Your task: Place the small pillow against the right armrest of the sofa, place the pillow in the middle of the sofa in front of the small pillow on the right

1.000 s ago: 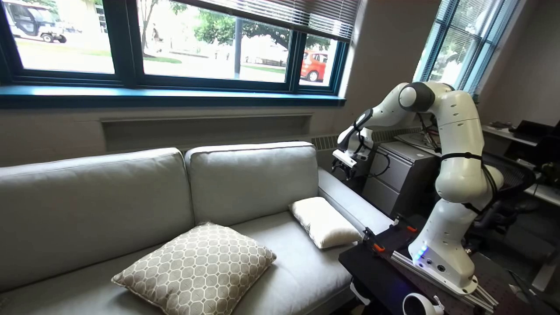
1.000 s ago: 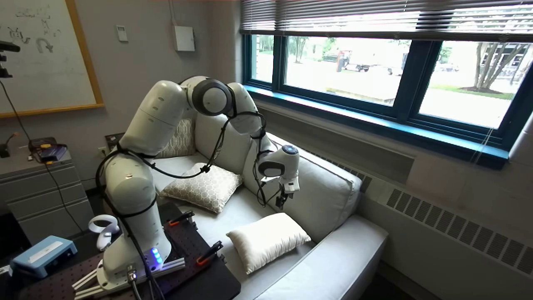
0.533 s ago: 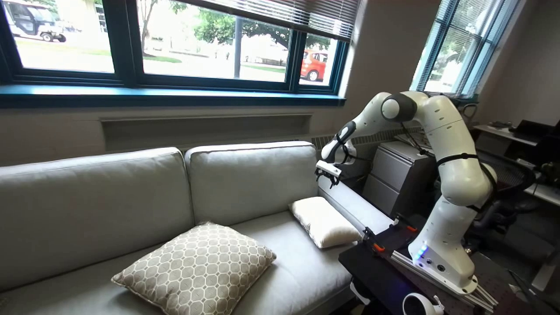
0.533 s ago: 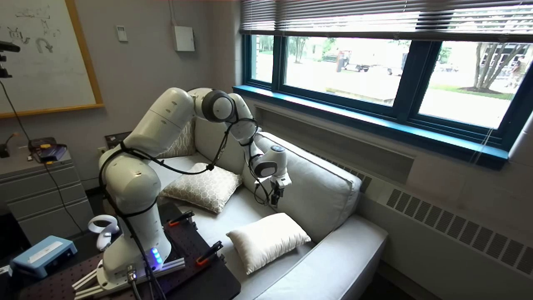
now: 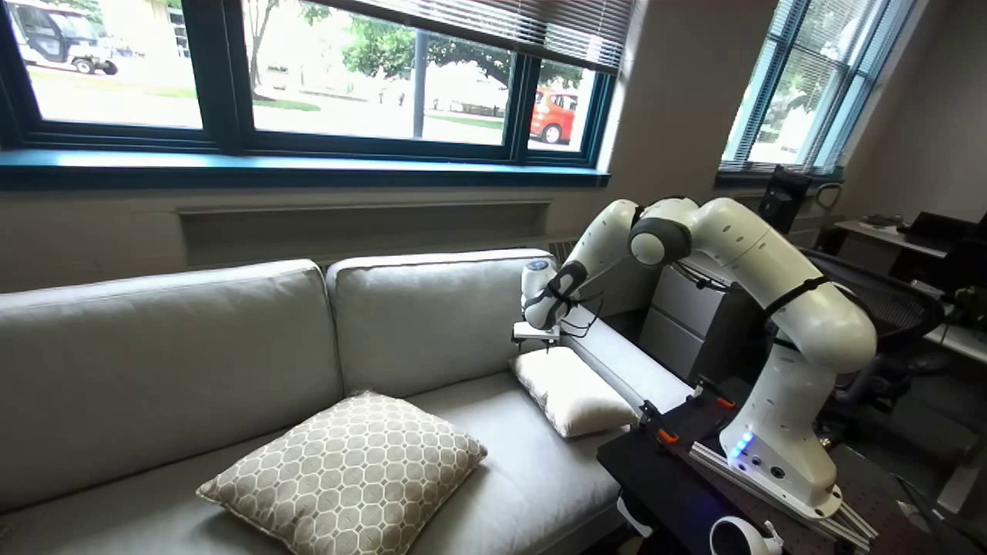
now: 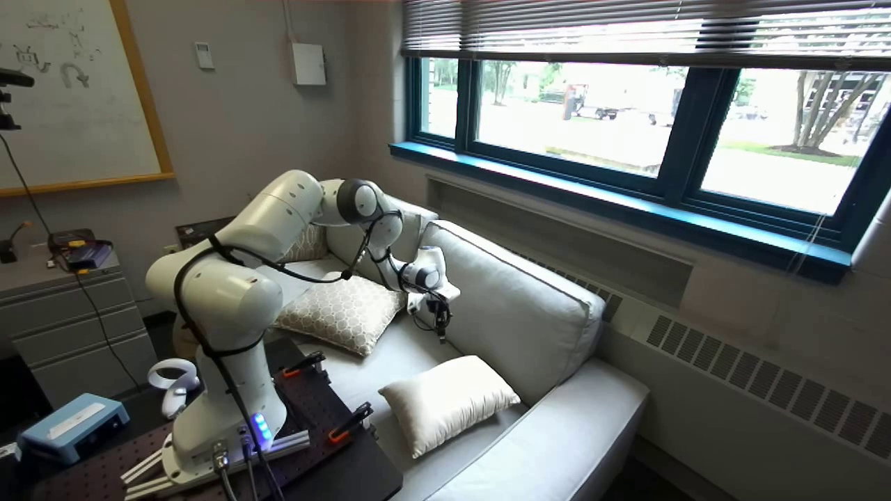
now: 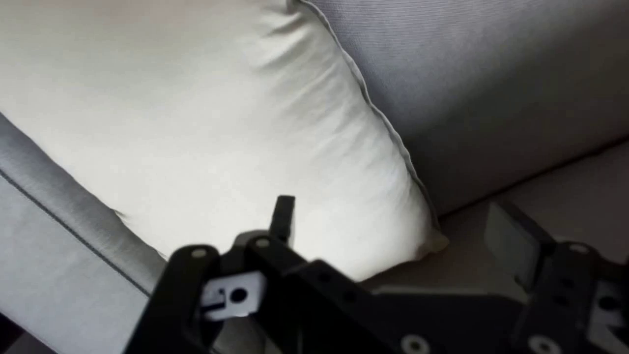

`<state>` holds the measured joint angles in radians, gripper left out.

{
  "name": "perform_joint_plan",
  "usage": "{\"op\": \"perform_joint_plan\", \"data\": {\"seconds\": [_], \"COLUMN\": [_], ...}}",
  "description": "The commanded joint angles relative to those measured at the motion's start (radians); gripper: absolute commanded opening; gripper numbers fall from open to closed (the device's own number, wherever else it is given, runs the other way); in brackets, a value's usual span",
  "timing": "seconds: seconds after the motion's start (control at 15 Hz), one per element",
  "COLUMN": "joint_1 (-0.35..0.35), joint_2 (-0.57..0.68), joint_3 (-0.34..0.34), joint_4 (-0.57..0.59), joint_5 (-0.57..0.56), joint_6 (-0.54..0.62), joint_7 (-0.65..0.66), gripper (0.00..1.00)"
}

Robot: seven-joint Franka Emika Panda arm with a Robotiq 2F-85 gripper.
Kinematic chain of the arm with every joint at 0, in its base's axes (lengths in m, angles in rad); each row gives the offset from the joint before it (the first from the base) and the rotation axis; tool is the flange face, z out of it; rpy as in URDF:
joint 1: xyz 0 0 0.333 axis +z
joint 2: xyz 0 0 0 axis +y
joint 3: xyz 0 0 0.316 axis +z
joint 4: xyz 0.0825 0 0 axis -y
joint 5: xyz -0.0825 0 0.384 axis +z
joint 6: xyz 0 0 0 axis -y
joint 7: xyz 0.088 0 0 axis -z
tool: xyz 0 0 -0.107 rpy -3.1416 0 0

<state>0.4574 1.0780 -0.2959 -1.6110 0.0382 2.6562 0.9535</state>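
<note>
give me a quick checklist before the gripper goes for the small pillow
1. Gripper open: ok, fingers apart.
2. Lined up with small pillow: ok, seemingly; its corner shows between the fingers in the wrist view.
3. Low enough for a grip: cannot tell.
4. Small pillow against right armrest: not ok; seat shows between them.
5. Big pillow in front of small pillow: not ok; it lies apart.

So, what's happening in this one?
A robot arm is extended over the sofa, its tool open and holding nothing. In the wrist view, the open jaws stand either side of a corner of the small pillow, which lies near the right armrest. The large lattice-patterned pillow lies apart from it, farther from that armrest. A grasp on the small one looks likely next.
</note>
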Motion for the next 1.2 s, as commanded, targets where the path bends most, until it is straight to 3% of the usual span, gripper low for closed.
{"op": "perform_joint_plan", "data": {"seconds": [0.0, 0.53, 0.6, 1.13], "joint_1": [-0.014, -0.079, -0.084, -0.008], "joint_2": [0.19, 0.472, 0.392, 0.393], "joint_3": [-0.018, 0.015, 0.06, 0.067], "joint_4": [0.242, 0.612, 0.527, 0.627], "joint_5": [-0.116, -0.262, -0.33, -0.359], "joint_6": [-0.178, -0.525, -0.52, -0.546], "joint_7": [-0.006, -0.073, -0.052, -0.069], "gripper": [1.0, 1.0, 1.0, 1.0]}}
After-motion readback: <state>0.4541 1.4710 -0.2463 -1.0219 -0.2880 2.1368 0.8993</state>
